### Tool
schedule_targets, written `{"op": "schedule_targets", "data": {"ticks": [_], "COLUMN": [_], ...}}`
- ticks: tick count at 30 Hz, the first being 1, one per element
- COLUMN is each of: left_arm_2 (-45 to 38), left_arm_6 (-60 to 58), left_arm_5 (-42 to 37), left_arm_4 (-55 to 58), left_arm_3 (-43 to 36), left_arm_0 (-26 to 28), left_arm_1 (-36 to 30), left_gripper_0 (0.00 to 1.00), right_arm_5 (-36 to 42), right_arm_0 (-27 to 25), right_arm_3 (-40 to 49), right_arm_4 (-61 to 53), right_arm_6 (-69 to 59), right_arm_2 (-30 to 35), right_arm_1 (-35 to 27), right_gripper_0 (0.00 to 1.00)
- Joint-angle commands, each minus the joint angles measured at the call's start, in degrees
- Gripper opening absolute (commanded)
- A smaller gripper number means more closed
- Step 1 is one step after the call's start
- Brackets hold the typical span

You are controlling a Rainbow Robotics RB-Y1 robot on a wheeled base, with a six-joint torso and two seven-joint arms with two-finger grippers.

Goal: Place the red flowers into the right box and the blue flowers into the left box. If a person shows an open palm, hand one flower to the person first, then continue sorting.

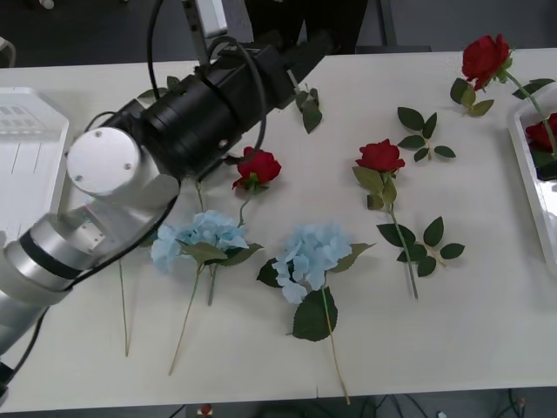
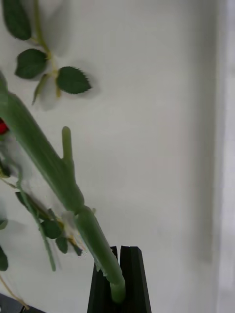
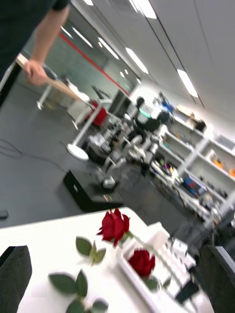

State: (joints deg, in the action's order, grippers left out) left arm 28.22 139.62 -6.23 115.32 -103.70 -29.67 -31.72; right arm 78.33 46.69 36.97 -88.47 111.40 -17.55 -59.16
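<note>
My right gripper [image 2: 117, 266] is shut on the green stem of a red rose [image 1: 486, 57], which hangs at the back right, its stem slanting toward the right box [image 1: 533, 187]. Another red rose [image 1: 544, 132] lies in that box. Two red roses [image 1: 257, 165] [image 1: 380, 157] and two pale-blue flowers [image 1: 204, 233] [image 1: 312, 254] can be seen on the table. My left gripper [image 1: 315, 45] is open and empty at the table's far edge, raised above it. The left box [image 1: 30, 165] holds no flowers. A person's hand [image 3: 35, 72] grips a distant desk; the open palm is out of view.
Loose green leaf sprigs [image 1: 425, 135] [image 1: 426, 242] lie between the roses. My bulky left arm [image 1: 174, 131] crosses the table's left half and hides what is under it. The near edge of the table runs close below the blue flowers' stems.
</note>
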Motion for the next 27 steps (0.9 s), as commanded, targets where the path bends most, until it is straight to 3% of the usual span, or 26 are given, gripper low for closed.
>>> {"op": "schedule_targets", "data": {"ticks": [1, 7, 12, 14, 27], "left_arm_2": [-7.74, -17.93, -28.13, -30.41, -31.29], "left_arm_6": [1.18, -4.54, -14.73, -16.05, -16.14], "left_arm_5": [-8.53, -28.57, -49.58, -53.80, -55.03], "left_arm_4": [5.62, 7.91, 1.05, -1.06, -1.76], "left_arm_3": [-2.47, 0.17, 0.78, 0.87, 0.87], "left_arm_0": [3.13, 7.44, 12.71, 14.03, 14.12], "left_arm_1": [-7.48, -13.89, -17.23, -17.32, -17.32], "left_gripper_0": [1.00, 1.00, 1.00, 1.00, 1.00], "right_arm_5": [-3.89, -10.92, -13.29, -13.11, -10.65], "right_arm_0": [0.15, 0.15, 0.15, 0.15, 0.15], "right_arm_3": [-4.89, -9.46, -12.72, -12.72, -7.62], "right_arm_4": [1.20, -1.71, -7.33, -7.42, -17.61], "right_arm_6": [-1.45, -1.97, -0.83, -0.83, -0.39], "right_arm_2": [0.59, -5.30, -8.20, -8.28, -3.36], "right_arm_1": [-3.07, -3.42, -3.42, -3.42, -3.51], "right_gripper_0": [0.00, 0.00, 0.00, 0.00, 0.00]}}
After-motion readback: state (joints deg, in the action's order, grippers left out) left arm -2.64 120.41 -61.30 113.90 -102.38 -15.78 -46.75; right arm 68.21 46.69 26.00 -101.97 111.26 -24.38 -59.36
